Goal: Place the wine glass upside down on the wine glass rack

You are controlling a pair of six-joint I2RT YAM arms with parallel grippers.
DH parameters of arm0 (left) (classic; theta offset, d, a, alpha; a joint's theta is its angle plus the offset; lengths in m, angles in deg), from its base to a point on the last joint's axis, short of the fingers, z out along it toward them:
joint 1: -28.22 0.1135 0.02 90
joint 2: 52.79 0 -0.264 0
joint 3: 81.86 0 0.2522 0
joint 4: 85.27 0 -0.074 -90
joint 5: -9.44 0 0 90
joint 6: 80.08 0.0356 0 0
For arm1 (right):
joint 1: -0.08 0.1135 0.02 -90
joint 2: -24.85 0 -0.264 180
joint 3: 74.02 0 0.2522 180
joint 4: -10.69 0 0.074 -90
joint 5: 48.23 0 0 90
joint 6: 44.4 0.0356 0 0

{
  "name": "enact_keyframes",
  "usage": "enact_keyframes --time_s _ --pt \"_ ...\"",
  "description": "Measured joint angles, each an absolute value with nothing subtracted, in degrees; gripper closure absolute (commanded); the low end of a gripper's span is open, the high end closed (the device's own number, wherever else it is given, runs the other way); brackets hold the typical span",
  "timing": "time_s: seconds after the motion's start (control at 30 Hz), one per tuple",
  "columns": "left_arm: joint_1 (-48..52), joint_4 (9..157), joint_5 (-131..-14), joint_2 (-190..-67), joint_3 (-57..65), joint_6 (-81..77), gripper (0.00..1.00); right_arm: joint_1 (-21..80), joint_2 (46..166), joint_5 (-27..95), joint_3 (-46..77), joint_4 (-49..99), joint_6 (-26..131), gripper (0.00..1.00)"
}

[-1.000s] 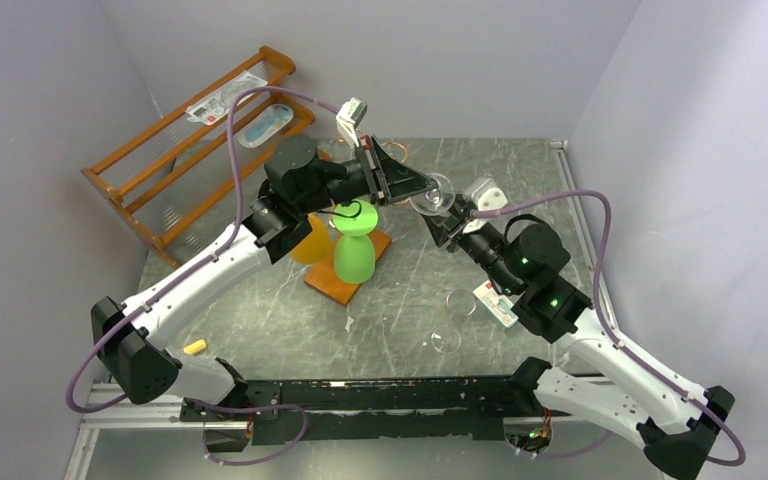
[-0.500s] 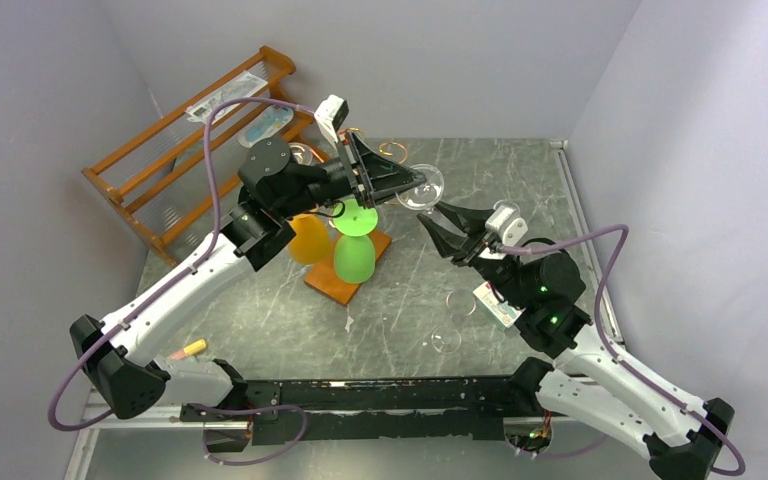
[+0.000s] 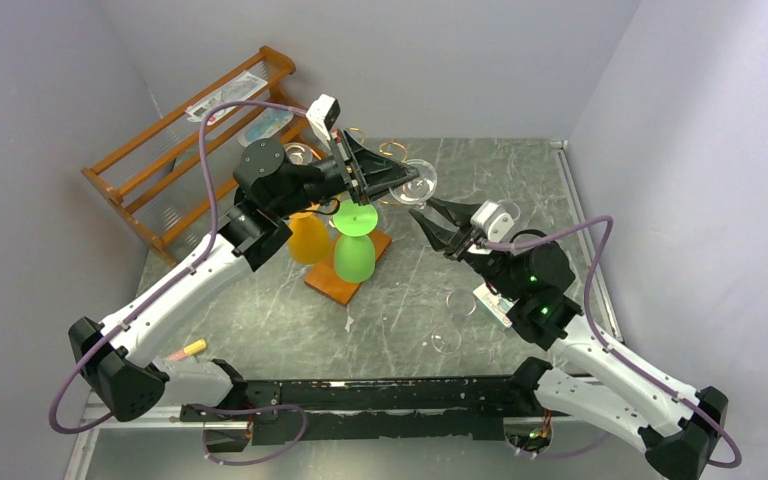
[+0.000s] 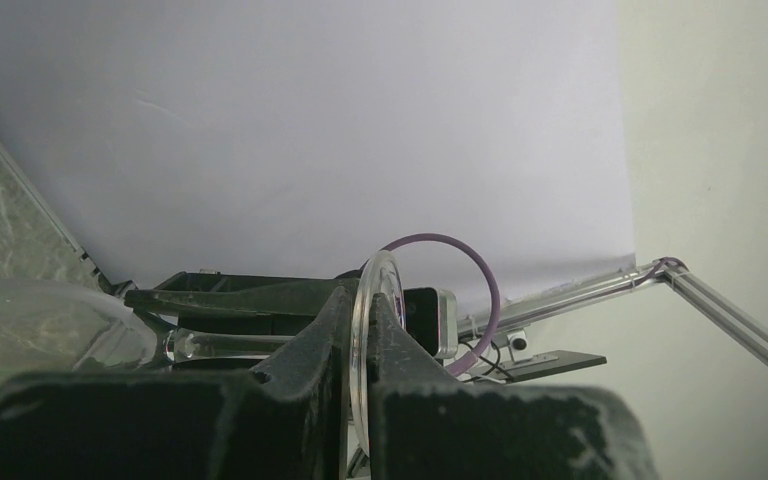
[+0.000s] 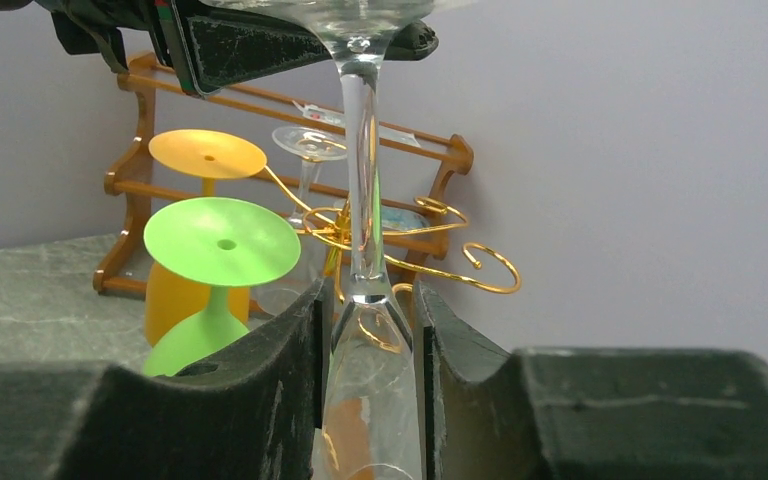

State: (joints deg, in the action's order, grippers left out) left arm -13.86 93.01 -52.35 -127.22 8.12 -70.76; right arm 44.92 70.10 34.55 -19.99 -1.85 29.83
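Clear stemmed wine glass hung aloft beside the gold scroll-wire rack on a wooden base, its foot clamped in the left gripper. Right gripper, jaws partly apart, had moved back in around the stem.

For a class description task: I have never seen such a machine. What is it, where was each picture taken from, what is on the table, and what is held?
These are two robot arms bolted at the near edge of a table, each with a two-finger gripper. The wide picture comes from a fixed camera above and behind them; the other two come from cameras on the wrists, showing their own fingers. On the table stands a gold wire rack on a wooden base, with a green glass and an orange glass upside down at it; a wooden shelf sits far left. The left gripper is shut on the foot of a clear wine glass in mid-air. The right gripper has its fingers either side of that glass; whether they touch it is unclear.
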Motion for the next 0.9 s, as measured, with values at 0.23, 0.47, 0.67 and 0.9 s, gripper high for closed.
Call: enact_keyframes --time_s 0.23,0.47,0.67,0.9 --pt "-13.84 94.05 -52.79 -126.85 7.18 -71.20 0.83 44.83 70.10 34.49 -19.99 -2.03 29.70 1.00" --pt "-13.86 95.28 -53.03 -126.83 6.66 -72.21 0.59 44.94 69.34 35.75 -20.27 -1.74 30.24 1.00" --pt "-13.62 96.98 -53.18 -127.00 6.31 -72.66 0.39 44.94 67.52 37.33 -20.60 -0.59 30.57 1.00" --pt "-12.57 95.76 -55.41 -126.78 6.31 -69.52 0.16 44.94 66.28 41.63 -21.32 0.81 30.57 1.00"
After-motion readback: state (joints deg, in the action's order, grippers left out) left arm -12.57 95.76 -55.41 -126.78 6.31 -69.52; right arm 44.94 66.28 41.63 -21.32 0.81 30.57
